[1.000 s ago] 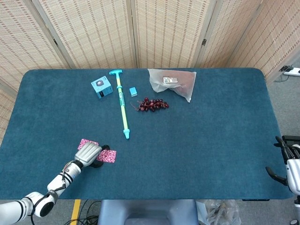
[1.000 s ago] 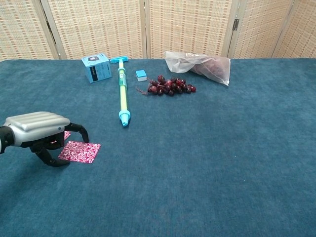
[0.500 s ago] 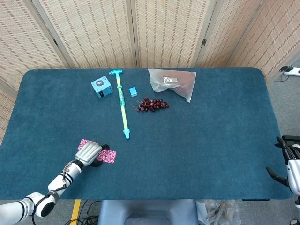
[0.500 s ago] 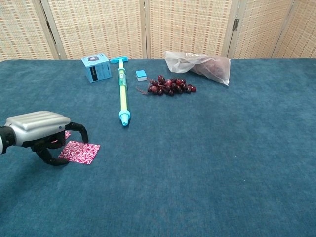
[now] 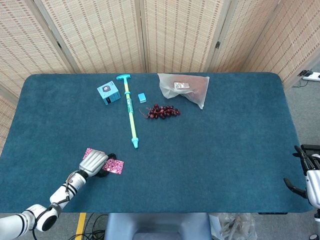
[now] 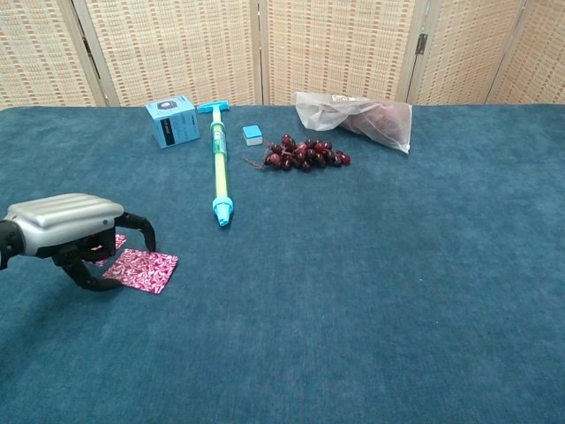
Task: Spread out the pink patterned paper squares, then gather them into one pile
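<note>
The left robot hand point(image 6: 66, 225) sits low over the near left part of the blue surface point(image 5: 225, 150), palm down, its dark fingers point(image 6: 141, 231) curled toward the pink patterned paper squares point(image 6: 141, 269). One square lies flat just right of the hand; another peeks out behind it point(image 5: 91, 151), mostly hidden. Whether the fingertips touch the paper cannot be told. The right robot hand point(image 5: 309, 180) hangs off the surface's right edge, fingers apart and holding nothing. Farther back lie a blue box point(image 5: 107, 93), a long green-and-blue stick point(image 5: 130, 112), grapes point(image 5: 162, 111) and a plastic bag point(image 5: 185, 88).
</note>
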You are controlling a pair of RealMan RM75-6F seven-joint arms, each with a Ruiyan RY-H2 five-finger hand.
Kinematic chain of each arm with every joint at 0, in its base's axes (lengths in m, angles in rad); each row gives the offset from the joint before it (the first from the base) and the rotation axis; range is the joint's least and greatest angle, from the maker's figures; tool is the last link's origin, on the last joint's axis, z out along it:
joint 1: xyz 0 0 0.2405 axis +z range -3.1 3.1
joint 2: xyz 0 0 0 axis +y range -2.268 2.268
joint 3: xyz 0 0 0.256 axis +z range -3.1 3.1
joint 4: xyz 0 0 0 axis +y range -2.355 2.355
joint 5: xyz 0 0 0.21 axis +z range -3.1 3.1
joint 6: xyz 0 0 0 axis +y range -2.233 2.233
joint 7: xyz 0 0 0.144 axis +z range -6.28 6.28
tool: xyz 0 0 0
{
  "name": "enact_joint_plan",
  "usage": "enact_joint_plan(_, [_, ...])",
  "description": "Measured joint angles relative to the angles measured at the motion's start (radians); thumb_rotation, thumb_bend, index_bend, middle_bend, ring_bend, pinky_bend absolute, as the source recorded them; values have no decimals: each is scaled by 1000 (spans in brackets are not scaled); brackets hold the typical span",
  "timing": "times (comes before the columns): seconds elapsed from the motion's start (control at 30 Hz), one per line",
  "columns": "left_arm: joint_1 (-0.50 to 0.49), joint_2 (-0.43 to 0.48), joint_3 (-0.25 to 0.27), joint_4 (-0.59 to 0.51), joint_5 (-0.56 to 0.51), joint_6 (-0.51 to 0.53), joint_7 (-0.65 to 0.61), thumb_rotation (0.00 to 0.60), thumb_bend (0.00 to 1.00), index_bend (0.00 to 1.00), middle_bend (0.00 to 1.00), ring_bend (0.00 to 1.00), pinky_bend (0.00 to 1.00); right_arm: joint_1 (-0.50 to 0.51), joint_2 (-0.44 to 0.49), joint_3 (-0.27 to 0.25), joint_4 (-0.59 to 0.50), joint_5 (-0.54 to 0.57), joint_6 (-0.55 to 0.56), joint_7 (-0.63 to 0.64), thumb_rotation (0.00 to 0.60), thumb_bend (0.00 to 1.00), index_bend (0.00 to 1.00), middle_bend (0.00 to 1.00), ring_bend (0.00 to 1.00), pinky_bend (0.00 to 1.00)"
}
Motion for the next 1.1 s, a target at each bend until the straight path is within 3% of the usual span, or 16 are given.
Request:
enact_joint_plan(0.6, [-15,105,5,-67,66,15,-58,596,340,414,1000,1000,1000,-3,3,-1,-13,-12,14,-9,600,244,0,280,237,200])
enact_joint_plan(1.1, [-43,127,24,89,101,-44,-208,552,341,412,1000,1000,1000,-12,6,-7,-43,-20,24,-44,600,244,0,280,237,200])
